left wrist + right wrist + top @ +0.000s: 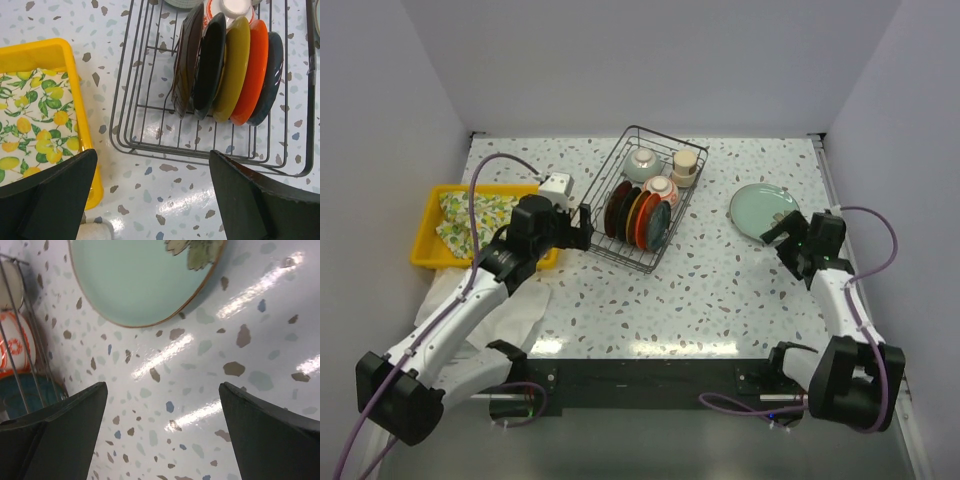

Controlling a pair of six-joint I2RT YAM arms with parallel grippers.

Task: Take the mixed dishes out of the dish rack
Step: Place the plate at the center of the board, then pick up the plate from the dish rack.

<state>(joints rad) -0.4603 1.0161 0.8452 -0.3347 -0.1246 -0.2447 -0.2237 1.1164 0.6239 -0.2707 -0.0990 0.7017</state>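
Observation:
The black wire dish rack (pixel 620 175) stands at mid-table. Several plates stand upright in it: dark brown (pixel 186 60), black (pixel 210 60), yellow (pixel 233 70), orange-red (pixel 256 70), dark teal (pixel 271 70). Behind them are a celadon bowl (pixel 642 163), a red-patterned bowl (pixel 661 188) and a beige cup (pixel 685 165). A pale green plate (pixel 763 210) lies flat on the table at the right; it also shows in the right wrist view (pixel 140 280). My left gripper (pixel 152 155) is open and empty just outside the rack's near-left edge. My right gripper (pixel 162 386) is open and empty beside the green plate.
A yellow tray (pixel 428 235) with a lemon-patterned cloth (pixel 470 215) lies left of the rack, close to my left gripper (pixel 582 228). A white cloth (pixel 515 310) lies under the left arm. Walls close in the table at the back and on both sides.

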